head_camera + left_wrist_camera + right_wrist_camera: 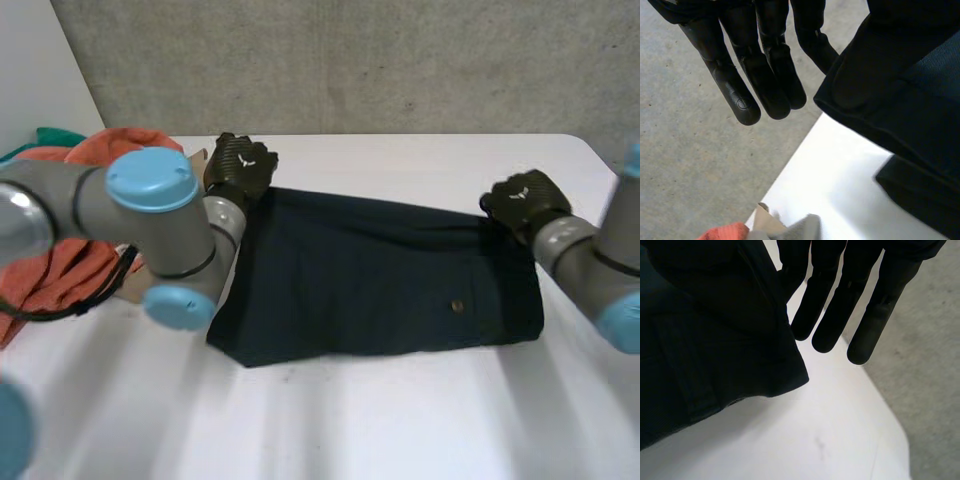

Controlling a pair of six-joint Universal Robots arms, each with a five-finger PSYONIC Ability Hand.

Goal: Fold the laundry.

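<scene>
Currently: dark garment (380,280) held spread above white surface (400,420); left hand (240,168) pinching its far-left corner, right hand (525,200) its far-right corner, other fingers (740,95) straight; orange clothes heap (70,265) beside its left end.

No legible text or labels.

the left edge of the dark garment (380,280) is covered by the left arm (150,215). the orange laundry pile (60,270) at the frame's left is partly hidden by that arm and cropped. the right arm (600,265) is blurred and cut off at the right edge. a pale spot (458,306) on the garment is too small to be identified. its far corners are held.
</scene>
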